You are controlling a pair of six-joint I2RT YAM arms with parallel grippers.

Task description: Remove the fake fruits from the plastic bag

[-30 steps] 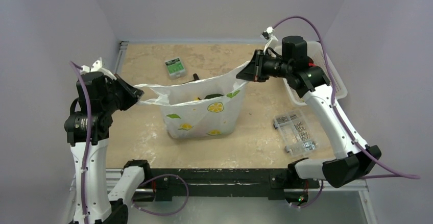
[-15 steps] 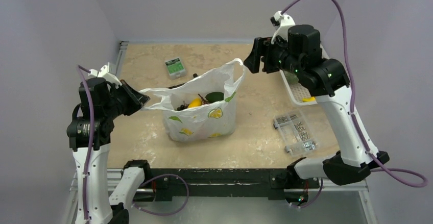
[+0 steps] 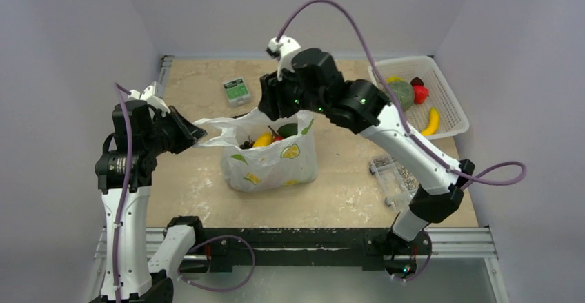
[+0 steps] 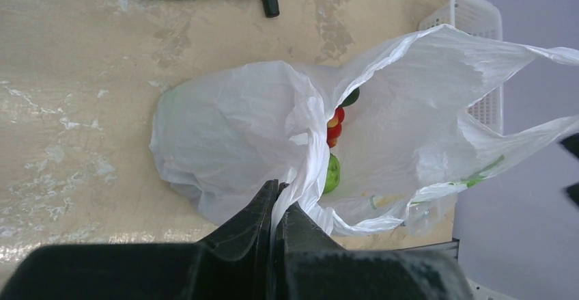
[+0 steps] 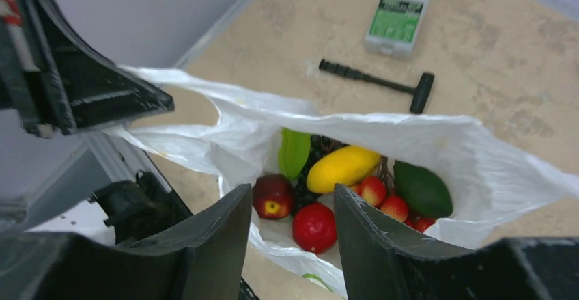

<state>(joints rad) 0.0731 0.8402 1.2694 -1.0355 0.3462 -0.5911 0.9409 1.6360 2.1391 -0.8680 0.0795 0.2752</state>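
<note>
A: Whereabouts of the fruit (image 5: 355, 191)?
B: Down in the bag (image 3: 269, 165), mid-bench (image 3: 345, 186), mouth gaping upward. Heaped at the bottom: yellow one (image 5: 341, 167), apple (image 5: 273, 196), red ball (image 5: 314, 226), avocado (image 5: 423, 189).
A: Nearer arm?
B: Plainly the right claw (image 5: 292, 201). Hung straight above the mouth, looking down into it. Jaws partway apart, nothing between them. Fruit directly below, untouched.
A: And the left claw (image 4: 276, 194)?
B: Off at the bag's left side, pinched tight on the handle (image 3: 217, 132), that side drawn taut outward. Busy there, so no use for picking.
A: Lie of the yellow one?
B: Long axis nearly level across the right wrist view, tipped up a little to the right. Roughly in line with the jaws' closing direction, then. Probably too long to span that way, so likely calls for a wrist turn. Otherwise the red ball, sitting right under the gap.
A: Risk?
B: Thin bag wall close beside both fingers, and easy to snag going down.
A: Drop-off?
B: Presumably the basket (image 3: 452, 106) at far right, well apart from the bag, with some fruit in it already.
</note>
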